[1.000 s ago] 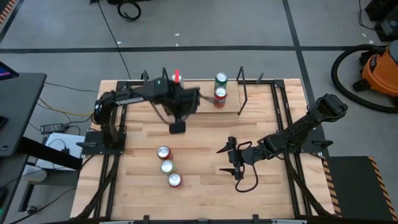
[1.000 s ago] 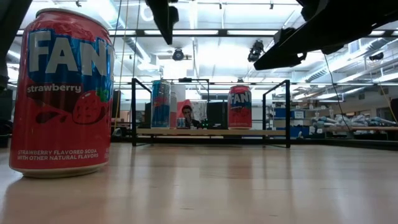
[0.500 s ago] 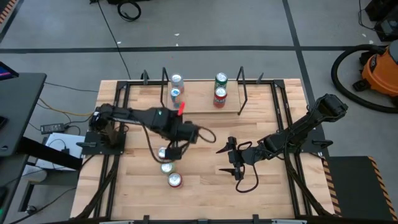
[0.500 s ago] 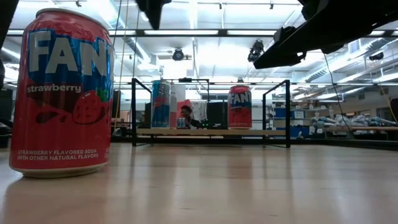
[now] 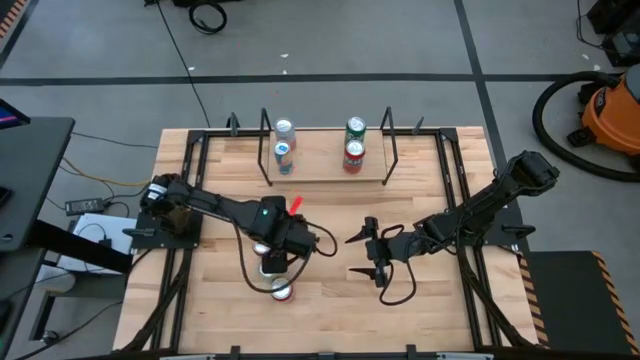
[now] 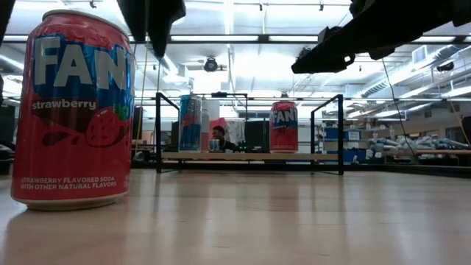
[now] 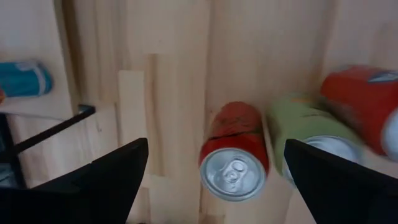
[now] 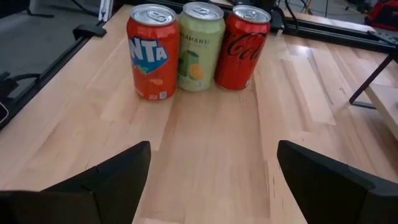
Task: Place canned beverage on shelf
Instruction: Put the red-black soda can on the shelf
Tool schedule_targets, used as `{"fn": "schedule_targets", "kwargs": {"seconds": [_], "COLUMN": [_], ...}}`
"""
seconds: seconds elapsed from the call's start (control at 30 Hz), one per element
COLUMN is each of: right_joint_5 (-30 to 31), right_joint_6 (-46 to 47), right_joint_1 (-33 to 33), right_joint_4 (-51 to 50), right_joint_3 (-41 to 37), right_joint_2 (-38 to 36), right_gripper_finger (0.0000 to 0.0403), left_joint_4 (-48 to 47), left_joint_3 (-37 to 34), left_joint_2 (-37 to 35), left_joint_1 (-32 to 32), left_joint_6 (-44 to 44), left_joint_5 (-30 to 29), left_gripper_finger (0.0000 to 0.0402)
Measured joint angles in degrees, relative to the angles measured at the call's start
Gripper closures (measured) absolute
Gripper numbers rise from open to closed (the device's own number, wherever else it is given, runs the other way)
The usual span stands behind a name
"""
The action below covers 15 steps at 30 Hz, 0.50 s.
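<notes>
High view: left pincer (image 5: 272, 262), spread wide and empty, hovers over three cans (image 5: 270, 265) on the counter (image 5: 330, 310); right pincer (image 5: 366, 255) waits spread wide.

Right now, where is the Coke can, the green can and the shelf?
Coke can (image 8: 242, 46): right wrist view, on its red side.
green can (image 8: 200, 53): right wrist view, on its label.
shelf (image 5: 318, 167): high view, on bare plank between the cans.

The dark left gripper (image 5: 272, 262) is held wide open mid-table, arm stretched out; the dark right gripper (image 5: 364, 255) is parked open too.
</notes>
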Motion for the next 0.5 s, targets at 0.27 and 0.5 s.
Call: {"fn": "schedule_targets", "kwargs": {"seconds": [0.27, 0.5], "right_joint_5": [-0.5, -0.6], "right_joint_6": [2.0, -0.2], "right_joint_1": [1.4, 4.1], "right_joint_4": [0.2, -0.2], "right_joint_3": [0.0, 0.0], "right_joint_2": [0.0, 0.0], "right_gripper_finger": [0.0041, 0.0041], "left_joint_4": [10.5, 15.2], "left_joint_3": [-12.7, -20.9], "left_joint_2": [-8.6, -17.7], "left_joint_1": [-0.5, 3.0], "left_joint_6": [-3.9, -24.6], "left_joint_5": [-2.5, -3.3], "left_gripper_finger": [0.0012, 0.0012]}}
